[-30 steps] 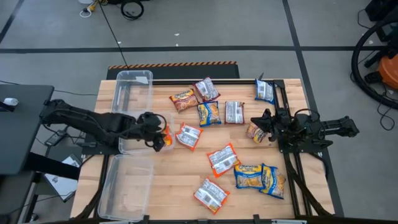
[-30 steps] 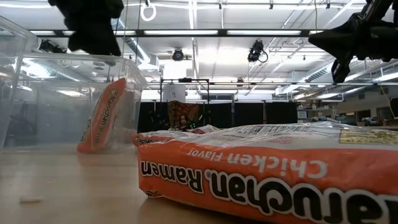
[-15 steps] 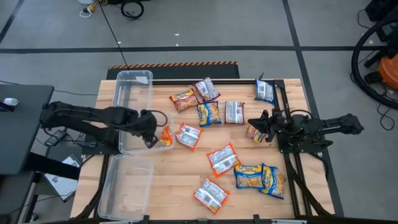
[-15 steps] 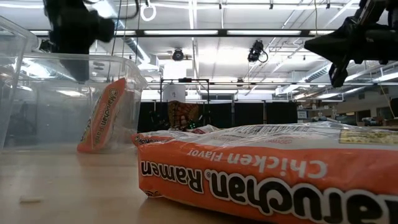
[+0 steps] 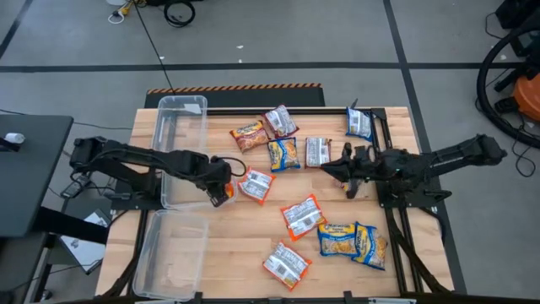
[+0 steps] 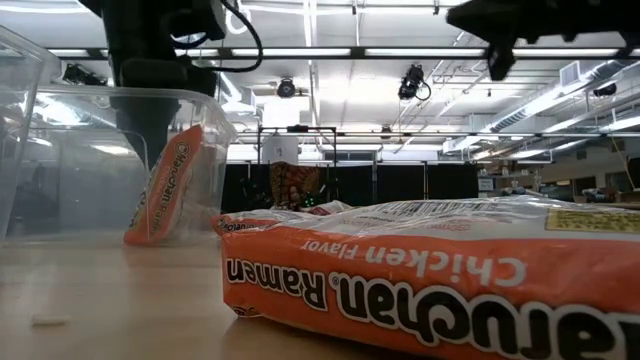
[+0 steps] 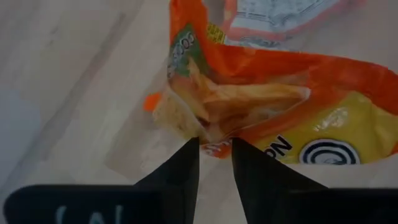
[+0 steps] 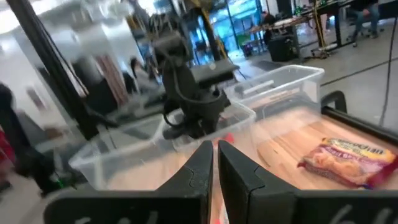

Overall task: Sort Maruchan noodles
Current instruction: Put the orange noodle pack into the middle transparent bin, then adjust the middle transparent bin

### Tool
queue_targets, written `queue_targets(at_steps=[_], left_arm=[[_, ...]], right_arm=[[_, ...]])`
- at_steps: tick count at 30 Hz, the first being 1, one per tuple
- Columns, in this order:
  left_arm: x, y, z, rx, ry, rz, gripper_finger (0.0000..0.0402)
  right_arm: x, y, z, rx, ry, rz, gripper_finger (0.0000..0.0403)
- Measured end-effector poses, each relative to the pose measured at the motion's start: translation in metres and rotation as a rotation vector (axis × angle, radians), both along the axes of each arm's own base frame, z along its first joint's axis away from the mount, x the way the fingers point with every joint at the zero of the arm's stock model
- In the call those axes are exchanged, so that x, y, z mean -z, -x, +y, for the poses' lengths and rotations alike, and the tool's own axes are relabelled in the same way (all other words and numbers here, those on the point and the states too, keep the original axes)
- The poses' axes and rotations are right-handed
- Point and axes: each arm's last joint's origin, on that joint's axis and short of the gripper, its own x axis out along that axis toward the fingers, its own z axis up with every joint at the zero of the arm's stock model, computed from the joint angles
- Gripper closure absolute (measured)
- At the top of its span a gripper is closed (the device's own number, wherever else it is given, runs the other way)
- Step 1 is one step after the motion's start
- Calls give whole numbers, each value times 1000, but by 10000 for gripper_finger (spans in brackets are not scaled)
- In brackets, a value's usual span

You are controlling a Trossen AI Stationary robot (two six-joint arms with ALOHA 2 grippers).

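On the pale wooden table (image 5: 253,245), three clear plastic bins sit along the left arm's side: a far bin (image 5: 180,127), a middle bin and a near bin (image 5: 169,253). The middle bin serves as the landmark here.

The left gripper (image 5: 221,189) is low at the middle bin's near corner, on the side facing the table's middle. Its two dark fingers (image 7: 180,168) stand only a narrow gap apart, their tips at the crimped edge of an orange plastic ramen packet (image 7: 273,106). Whether they actually pinch that edge cannot be told. In the low view this orange packet (image 6: 165,185) stands on its edge, leaning against the bin's wall.

The other packets lie flat, spread from just beside the middle bin toward the right arm. Just beside the leaning packet lies an orange-and-white packet (image 5: 255,185). Farther out are an orange packet (image 5: 247,135), a maroon-and-silver packet (image 5: 279,122), a blue-and-yellow packet (image 5: 284,154), a silver packet (image 5: 317,152) and a blue packet (image 5: 359,124). Toward the table's near edge lie two more orange packets (image 5: 302,216) (image 5: 284,263) and a pair of blue-and-yellow packets (image 5: 353,241).

The right gripper (image 5: 342,166) hangs above the table, well apart from the middle bin, just beside the silver packet. Its fingers (image 8: 199,168) are closed and hold nothing.
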Motion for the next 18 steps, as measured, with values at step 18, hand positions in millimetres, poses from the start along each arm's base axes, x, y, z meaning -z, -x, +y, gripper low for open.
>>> queue_targets(at_steps=[18], left_arm=[[-10, 0, -6, 145, -65, -76, 322]], right_arm=[[12, -85, 19, -81, 214, 608, 372]])
